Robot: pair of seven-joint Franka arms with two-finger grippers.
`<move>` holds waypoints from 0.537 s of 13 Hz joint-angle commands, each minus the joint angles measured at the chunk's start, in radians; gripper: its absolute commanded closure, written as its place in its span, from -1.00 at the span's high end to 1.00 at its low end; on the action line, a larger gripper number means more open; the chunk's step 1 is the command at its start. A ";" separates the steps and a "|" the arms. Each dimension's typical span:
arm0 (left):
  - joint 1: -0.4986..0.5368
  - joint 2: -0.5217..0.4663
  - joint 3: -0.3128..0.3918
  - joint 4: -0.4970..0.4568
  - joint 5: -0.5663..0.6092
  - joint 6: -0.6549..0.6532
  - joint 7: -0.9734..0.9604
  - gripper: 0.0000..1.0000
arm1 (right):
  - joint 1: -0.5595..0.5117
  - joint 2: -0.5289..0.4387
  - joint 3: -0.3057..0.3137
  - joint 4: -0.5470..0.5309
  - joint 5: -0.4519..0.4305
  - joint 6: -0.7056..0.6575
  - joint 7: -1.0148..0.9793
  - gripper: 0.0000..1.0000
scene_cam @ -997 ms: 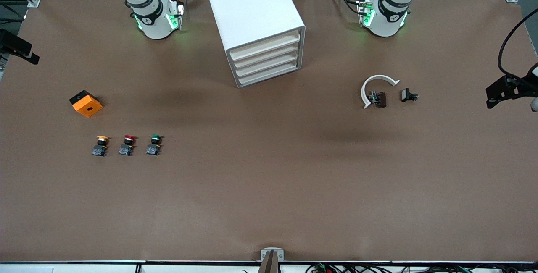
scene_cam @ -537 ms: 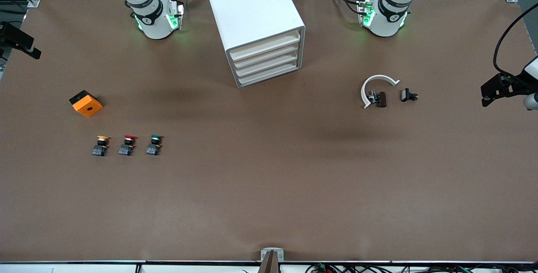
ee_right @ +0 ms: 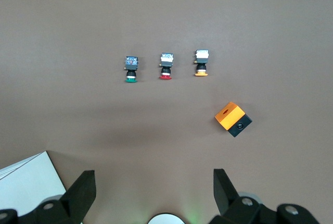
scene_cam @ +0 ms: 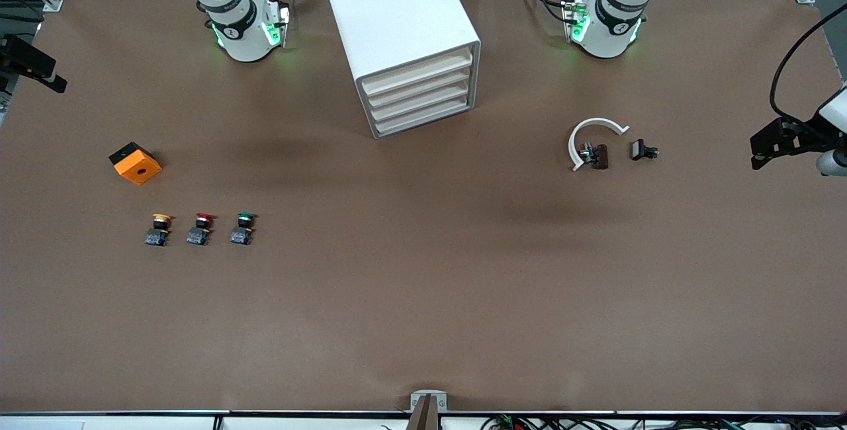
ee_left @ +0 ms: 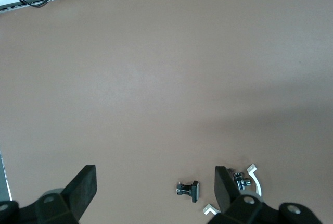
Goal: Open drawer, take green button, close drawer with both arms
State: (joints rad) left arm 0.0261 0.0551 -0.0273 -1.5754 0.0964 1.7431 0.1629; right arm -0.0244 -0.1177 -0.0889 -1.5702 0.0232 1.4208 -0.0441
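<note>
Nothing started: your cabinet (scene_cam: 403, 40) has all four drawers (scene_cam: 418, 90) shut, fronts facing the front camera, so either arm can pull. The green button (scene_cam: 243, 227) sits out on the table toward the right arm's end, in a row with the red (scene_cam: 200, 228) and yellow (scene_cam: 158, 229) ones, beside the orange block (scene_cam: 135, 163). Left gripper (ee_left: 156, 187) hangs fingers apart over the table's left-arm end near the white clip (scene_cam: 591, 141); right gripper (ee_right: 153, 190) hangs spread at the right-arm end, high above the buttons. Judging by that, the right waits, while the left moves slowly in over the table.
</note>
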 commanded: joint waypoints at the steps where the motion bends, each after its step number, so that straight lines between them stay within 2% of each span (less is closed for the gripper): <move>1: -0.028 -0.004 0.020 0.000 -0.014 0.000 0.015 1.00 | -0.012 -0.031 0.011 -0.030 0.014 0.001 0.033 1.00; 7: -0.023 -0.012 0.015 0.000 -0.014 -0.004 0.018 1.00 | -0.012 -0.031 0.009 -0.028 -0.012 0.026 0.029 1.00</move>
State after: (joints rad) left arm 0.0122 0.0550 -0.0271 -1.5752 0.0961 1.7435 0.1629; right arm -0.0244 -0.1204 -0.0891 -1.5707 0.0206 1.4299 -0.0230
